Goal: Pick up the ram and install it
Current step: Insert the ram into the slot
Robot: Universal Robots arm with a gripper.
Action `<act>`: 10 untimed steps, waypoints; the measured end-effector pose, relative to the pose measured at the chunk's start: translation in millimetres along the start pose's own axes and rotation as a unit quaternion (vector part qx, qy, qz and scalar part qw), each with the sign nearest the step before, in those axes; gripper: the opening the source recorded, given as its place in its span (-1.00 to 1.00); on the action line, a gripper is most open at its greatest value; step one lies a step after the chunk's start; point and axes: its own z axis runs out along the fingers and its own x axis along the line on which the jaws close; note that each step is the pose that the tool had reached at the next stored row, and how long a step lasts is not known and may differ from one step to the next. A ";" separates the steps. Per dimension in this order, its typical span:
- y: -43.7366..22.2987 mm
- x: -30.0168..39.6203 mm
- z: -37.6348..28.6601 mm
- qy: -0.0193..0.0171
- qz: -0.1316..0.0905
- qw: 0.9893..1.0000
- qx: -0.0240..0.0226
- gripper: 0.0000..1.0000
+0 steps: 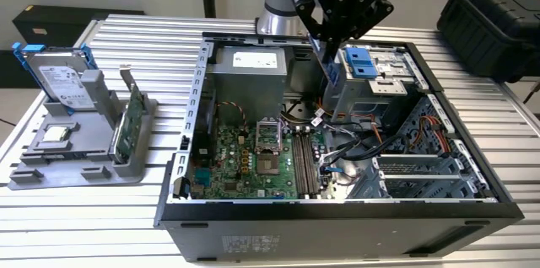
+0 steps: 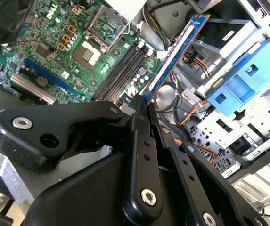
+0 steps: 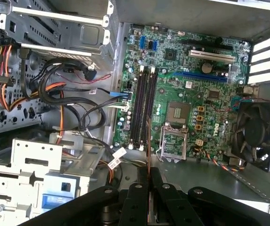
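Observation:
My gripper (image 1: 327, 45) hangs over the open computer case (image 1: 194, 91) and is shut on the ram (image 1: 330, 69), a thin blue stick that points down from the fingers. In the second wrist view the ram (image 2: 177, 49) sticks out from my gripper (image 2: 142, 102) above the cables. It appears edge-on as a thin line (image 3: 148, 157) in the first wrist view, clamped in my gripper (image 3: 149, 173). The ram is in the air above the motherboard (image 1: 245, 160). The black memory slots (image 1: 305, 154) (image 3: 142, 106) (image 2: 120, 70) lie below and ahead of it.
A grey holder (image 1: 50, 167) on the exterior view's left carries a hard drive with blue rails (image 1: 63, 81) and a green card (image 1: 131, 122). Cables (image 3: 64, 89), a drive cage with a blue part (image 1: 363, 62) and a fan (image 3: 259, 132) crowd the case. A black box (image 1: 497, 15) sits behind.

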 end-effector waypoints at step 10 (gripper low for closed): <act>0.3 2.4 3.1 0.000 0.000 1.000 0.000 -1.00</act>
